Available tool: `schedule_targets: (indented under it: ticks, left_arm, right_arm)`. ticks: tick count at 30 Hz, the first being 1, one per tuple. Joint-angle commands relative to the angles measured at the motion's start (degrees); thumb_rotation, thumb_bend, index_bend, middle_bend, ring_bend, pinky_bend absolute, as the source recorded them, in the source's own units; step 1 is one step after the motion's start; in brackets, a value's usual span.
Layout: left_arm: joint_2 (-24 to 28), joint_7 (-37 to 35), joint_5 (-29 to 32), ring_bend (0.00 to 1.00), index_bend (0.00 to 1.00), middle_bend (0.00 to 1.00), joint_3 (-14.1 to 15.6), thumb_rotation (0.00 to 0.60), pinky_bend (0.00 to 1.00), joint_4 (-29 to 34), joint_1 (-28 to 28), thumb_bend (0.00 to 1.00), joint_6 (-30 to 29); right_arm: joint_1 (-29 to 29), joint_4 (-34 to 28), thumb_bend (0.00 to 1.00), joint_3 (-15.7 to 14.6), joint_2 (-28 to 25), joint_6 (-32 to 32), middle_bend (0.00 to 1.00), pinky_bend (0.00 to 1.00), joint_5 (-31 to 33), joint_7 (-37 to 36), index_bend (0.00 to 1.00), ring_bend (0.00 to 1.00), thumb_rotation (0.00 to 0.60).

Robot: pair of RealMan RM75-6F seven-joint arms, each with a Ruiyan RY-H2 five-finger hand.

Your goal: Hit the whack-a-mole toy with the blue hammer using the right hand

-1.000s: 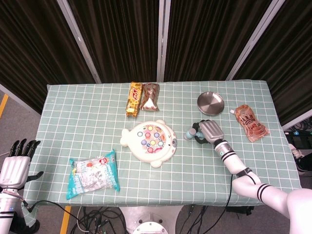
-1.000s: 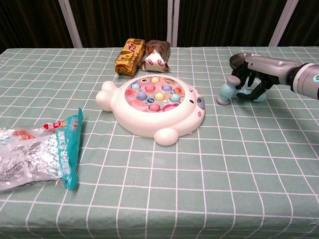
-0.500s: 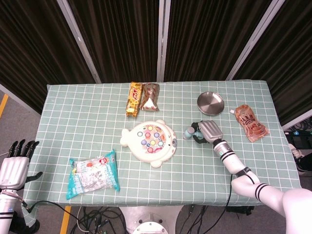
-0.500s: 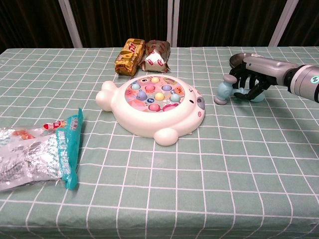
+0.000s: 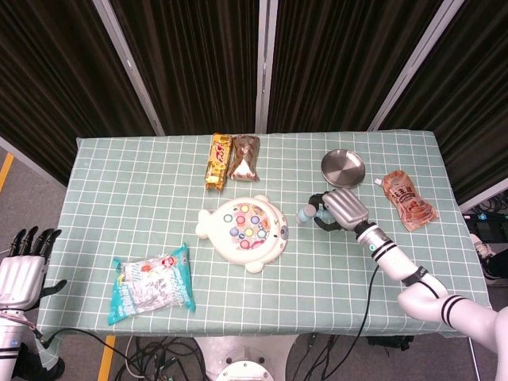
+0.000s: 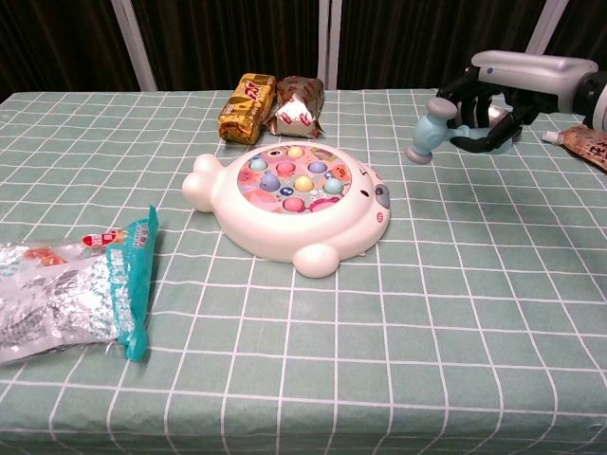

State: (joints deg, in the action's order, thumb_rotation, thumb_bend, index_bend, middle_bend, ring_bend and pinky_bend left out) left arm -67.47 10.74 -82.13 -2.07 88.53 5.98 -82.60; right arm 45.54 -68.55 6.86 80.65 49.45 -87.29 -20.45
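Observation:
The white fish-shaped whack-a-mole toy [image 5: 243, 230] [image 6: 289, 207] with coloured buttons lies at the table's middle. My right hand [image 5: 341, 209] [image 6: 495, 99] holds the blue hammer [image 5: 309, 211] [image 6: 429, 129] in the air to the right of the toy, hammer head pointing toward it, clear of the cloth. My left hand [image 5: 22, 266] hangs off the table's left edge, fingers spread, holding nothing.
Two snack packs [image 5: 231, 159] [image 6: 269, 107] lie behind the toy. A silver dish [image 5: 343, 168] and a brown pouch [image 5: 408, 199] sit at the back right. A foil snack bag [image 5: 151, 284] [image 6: 68, 299] rests at the front left on the green checked cloth [image 5: 127, 198].
My right hand has lifted the blue hammer off the table and carried it up and slightly back. The left hand barely moved.

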Motion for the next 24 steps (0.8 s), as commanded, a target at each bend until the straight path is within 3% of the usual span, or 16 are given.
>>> schedule_targets:
  ticks: [1,7,17,24]
  left_arm:
    - [0.1,0.1,-0.1,0.0,0.12,0.13,0.0,0.6,0.04,0.3,-0.1,0.04,-0.2]
    - [0.1,-0.1,-0.2,0.0,0.12,0.13,0.1,0.6,0.04,0.1,-0.2,0.04,-0.4]
    - [-0.7,-2.0,0.0,0.0,0.12,0.13,0.4,0.6,0.04,-1.7,-1.0,0.04,-0.6]
    - [-1.2,-3.0,-0.2,0.0,0.12,0.13,0.6,0.6,0.04,-2.8,-1.5,0.04,-1.0]
  right_arm:
    - [3.9,-7.8,0.63,0.8,-5.3,-4.2,0.63,0.65,-0.6,3.2,0.61,0.49,0.6]
    - [8.9,-11.4,0.64,2.4,-4.6,-11.2,0.63,0.65,2.5,8.3,0.61,0.49,0.6]
    - [13.5,-10.2,0.65,2.7,-0.4,-17.1,0.63,0.65,8.5,18.2,0.61,0.49,0.6]
    - [13.2,-11.9,0.65,3.6,-0.4,-14.7,0.63,0.65,11.5,20.8,0.61,0.49,0.6]
